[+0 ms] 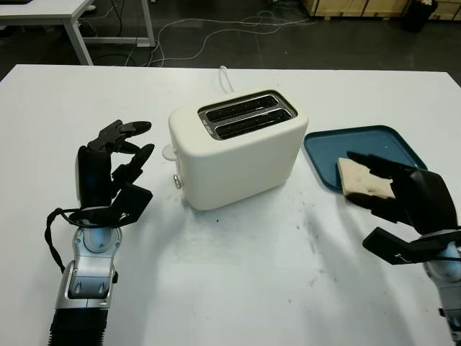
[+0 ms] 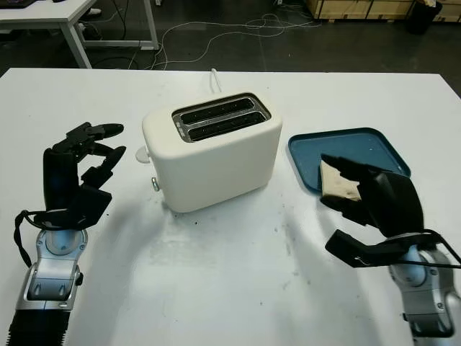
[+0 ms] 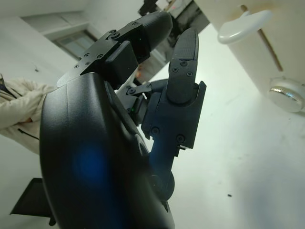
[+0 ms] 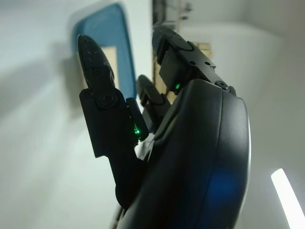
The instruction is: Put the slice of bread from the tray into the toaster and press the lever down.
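Note:
A cream two-slot toaster (image 1: 238, 148) stands mid-table, its lever (image 1: 168, 152) up on the end facing my left hand. To its right lies a blue tray (image 1: 364, 140) with a slice of bread (image 1: 362, 180) at its near edge. My right hand (image 1: 364, 209) is open at the tray's front. Its fingers (image 1: 374, 164) reach over the bread while the thumb stays low over the table in front. The bread (image 4: 110, 59) lies beyond the fingertips in the right wrist view. My left hand (image 1: 140, 162) is open, raised left of the toaster, a short way from the lever (image 3: 243, 26).
The white table (image 1: 252, 274) has bare room in front of the toaster. A white cord (image 1: 225, 76) runs off behind the toaster. A round knob (image 3: 288, 93) sits below the lever. A person's light sleeve (image 3: 19, 114) is off beside the table.

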Robot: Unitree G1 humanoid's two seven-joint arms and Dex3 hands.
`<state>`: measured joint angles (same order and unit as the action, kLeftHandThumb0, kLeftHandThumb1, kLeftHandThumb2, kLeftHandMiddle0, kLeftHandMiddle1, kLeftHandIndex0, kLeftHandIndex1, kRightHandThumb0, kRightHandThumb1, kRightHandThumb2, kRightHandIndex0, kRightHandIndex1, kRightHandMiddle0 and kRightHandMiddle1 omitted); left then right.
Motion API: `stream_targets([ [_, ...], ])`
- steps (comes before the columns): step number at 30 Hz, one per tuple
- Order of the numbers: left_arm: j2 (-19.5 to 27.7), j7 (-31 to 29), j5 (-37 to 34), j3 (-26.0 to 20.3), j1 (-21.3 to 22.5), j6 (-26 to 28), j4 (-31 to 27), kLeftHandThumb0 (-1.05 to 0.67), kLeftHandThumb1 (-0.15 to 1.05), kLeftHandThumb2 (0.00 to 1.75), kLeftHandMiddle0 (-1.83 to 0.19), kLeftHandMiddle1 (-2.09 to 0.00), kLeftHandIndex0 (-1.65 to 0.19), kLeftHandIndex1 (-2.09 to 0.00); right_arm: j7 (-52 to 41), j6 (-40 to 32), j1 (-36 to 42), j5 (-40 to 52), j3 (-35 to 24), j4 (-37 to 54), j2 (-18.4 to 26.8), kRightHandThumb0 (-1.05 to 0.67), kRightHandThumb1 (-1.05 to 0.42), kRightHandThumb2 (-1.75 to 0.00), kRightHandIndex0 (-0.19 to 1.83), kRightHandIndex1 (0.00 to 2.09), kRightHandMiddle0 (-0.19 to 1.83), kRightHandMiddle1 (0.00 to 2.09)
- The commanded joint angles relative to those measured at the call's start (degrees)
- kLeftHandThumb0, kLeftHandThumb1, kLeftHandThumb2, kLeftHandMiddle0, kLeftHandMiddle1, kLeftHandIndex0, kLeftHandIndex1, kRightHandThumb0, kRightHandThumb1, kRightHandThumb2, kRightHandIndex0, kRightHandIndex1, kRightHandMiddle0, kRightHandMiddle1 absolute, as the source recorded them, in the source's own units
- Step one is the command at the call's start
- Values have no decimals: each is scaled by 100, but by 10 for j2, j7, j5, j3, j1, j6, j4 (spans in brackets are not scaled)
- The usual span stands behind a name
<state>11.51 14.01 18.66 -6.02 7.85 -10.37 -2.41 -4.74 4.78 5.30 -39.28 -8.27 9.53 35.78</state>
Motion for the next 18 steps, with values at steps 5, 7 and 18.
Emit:
stream_targets([
  [5,3,-1,-3,-1,3,-12,2,-45,92,19,-58,-127,-74,-51,-24,-50,1,-89,32,15,29,-59,-80,0,31,0,31,0],
  [7,3,-1,-4,0,3,-14,3,-45,92,19,-58,-127,-73,-52,-12,-58,-4,-114,43,1,30,-59,-80,0,29,0,29,0],
  [18,-3,-9,-7,7,-1,-12,-1,-45,92,19,-60,-129,-73,-55,123,-57,-50,-145,97,-145,19,-45,-79,0,30,1,29,0],
])
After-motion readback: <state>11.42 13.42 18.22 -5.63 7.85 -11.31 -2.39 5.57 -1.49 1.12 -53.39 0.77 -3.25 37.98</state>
